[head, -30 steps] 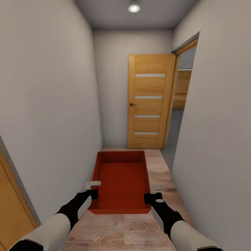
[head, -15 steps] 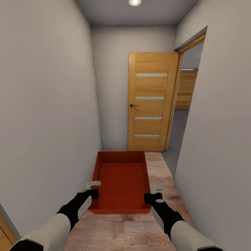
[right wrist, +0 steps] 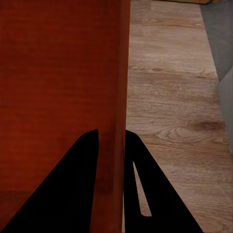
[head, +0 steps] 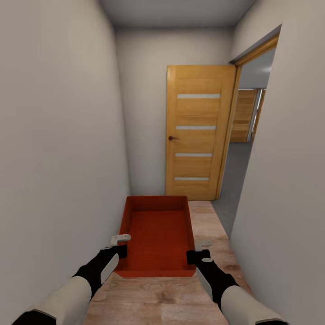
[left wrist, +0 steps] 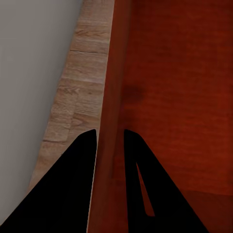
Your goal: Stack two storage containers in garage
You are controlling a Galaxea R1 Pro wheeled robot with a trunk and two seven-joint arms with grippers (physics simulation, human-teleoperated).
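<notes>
We carry the storage container level between us, the left gripper pinching its left wall and the right gripper its right wall (one finger either side), so it rides steady toward the open door.

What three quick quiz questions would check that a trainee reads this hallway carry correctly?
1. True or false: the storage container rests on the wood plank floor.
2. Which wall does the left gripper clamp? A) the robot's left side wall B) the far end wall C) the right side wall
3. Fill in: the doorway beside the wooden door opens onto a ____ grey floor.

Key:
1. False: both grippers hold it above the planks, the right gripper on the opposite wall.
2. A: its fingers straddle that wall.
3. Dark.
</notes>
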